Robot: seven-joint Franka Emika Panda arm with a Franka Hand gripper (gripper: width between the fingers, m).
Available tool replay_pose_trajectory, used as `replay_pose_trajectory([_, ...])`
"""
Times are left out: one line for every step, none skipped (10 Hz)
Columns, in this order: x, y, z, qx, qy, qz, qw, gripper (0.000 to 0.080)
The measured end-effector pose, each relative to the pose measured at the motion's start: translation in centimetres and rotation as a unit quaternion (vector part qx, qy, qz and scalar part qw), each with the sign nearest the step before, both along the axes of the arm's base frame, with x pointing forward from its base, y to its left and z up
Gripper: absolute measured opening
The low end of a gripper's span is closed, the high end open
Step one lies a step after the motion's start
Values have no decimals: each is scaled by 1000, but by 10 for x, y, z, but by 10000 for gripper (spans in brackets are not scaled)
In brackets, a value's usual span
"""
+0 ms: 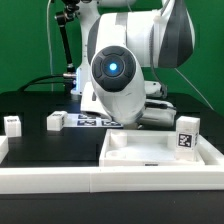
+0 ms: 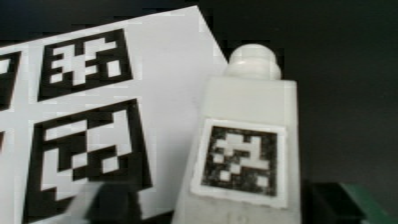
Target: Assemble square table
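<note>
Claw: jaws apart, straddling 1 white leg, with a thin gap on each side and no grip seen. The leg lies directly below the claw, tag up, across the marker board edge. The tray top sits near the claw, toward the exterior camera. A second leg stands upright at the tray.

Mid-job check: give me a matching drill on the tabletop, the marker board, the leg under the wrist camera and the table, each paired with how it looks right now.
Column one:
1. tabletop
2. marker board
3. leg
4. table

Column two:
A. black
B. white, one tag, rounded peg end
C. white, raised rim, hollow side up
D. white, flat, several tags

Pairs: 1-C, 2-D, 3-B, 4-A
</note>
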State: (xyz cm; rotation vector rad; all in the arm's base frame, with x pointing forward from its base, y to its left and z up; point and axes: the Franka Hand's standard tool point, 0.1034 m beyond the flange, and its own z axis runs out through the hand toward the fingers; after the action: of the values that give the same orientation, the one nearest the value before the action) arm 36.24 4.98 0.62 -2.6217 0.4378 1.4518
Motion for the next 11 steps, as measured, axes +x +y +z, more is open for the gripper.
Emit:
replay_pose_trajectory([0,0,0,0,0,0,1000,288])
replay_pose_trajectory([0,0,0,0,0,0,1000,288])
replay_pose_trajectory([0,0,0,0,0,0,1000,288])
replay_pose_trajectory([0,0,0,1,-1,0,1000,288])
replay_pose_trajectory([1,-1,0,2,-1,0,1000,288])
replay_pose_trajectory([2,-3,1,3,-2,-2,1000,288])
replay_pose_trajectory([5,-5,5,5,-3,0,1000,288])
replay_pose_trajectory([15,-8,14,11,-11,3,1000,290])
replay_pose_trajectory([21,-12,26,20,-14,4,1000,290])
replay_pose_trajectory([31,-18,41,27,-15,3,1000,290])
replay_pose_trajectory([41,-20,52,32,-14,2,999,290])
